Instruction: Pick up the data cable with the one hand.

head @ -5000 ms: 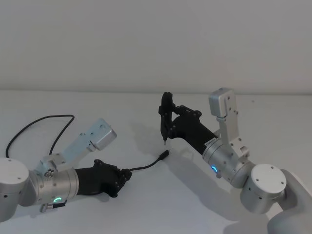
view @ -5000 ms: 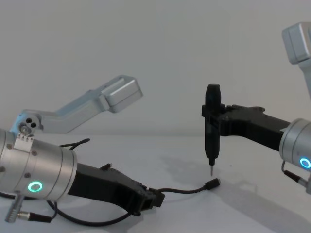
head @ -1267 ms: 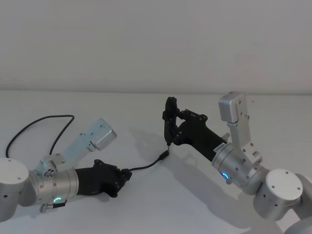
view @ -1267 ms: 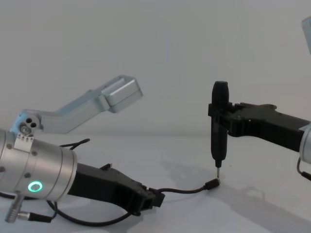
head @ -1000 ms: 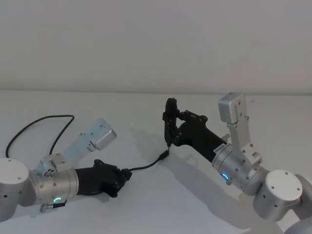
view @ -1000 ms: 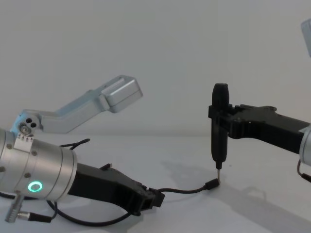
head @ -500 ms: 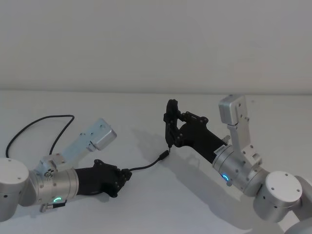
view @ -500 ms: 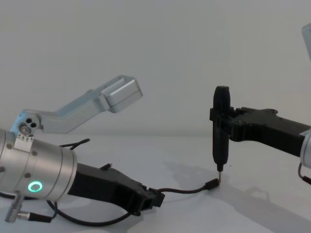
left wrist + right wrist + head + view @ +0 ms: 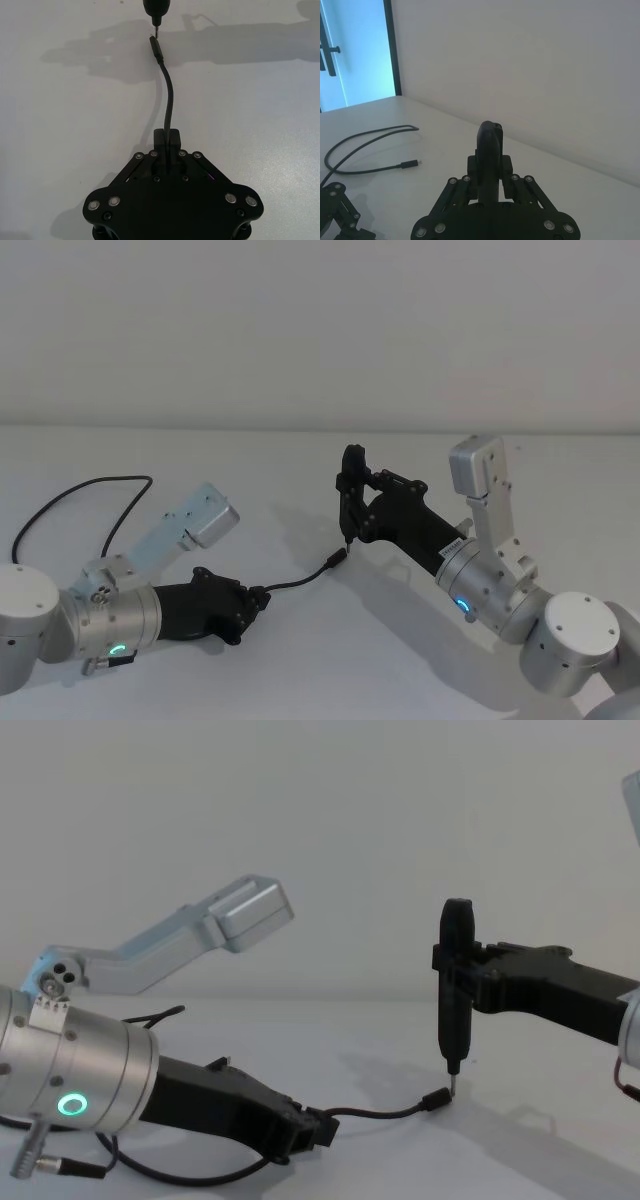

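The data cable (image 9: 296, 580) is a thin black cord. My left gripper (image 9: 258, 598), with a green ring on its silver wrist, lies low on the white table and is shut on the cable a short way from its plug (image 9: 337, 559). In the left wrist view the cable (image 9: 169, 95) curves out from the shut fingertips (image 9: 166, 136). Its far length loops off to the left (image 9: 80, 490). My right gripper (image 9: 352, 502) is shut on an upright black pen-like tool (image 9: 456, 980), whose tip hangs just over the plug (image 9: 436, 1100).
The white table (image 9: 300, 660) meets a plain wall behind. A short black wire with a silver connector (image 9: 40, 1165) hangs at my left wrist. The cable's other plug (image 9: 411, 163) lies in the far-left loop, near a blue glass door (image 9: 355, 50).
Over five seconds my right gripper moved its tool right and down until the tip is over the plug. In the last second it hardly moved. The left gripper and cable stayed still.
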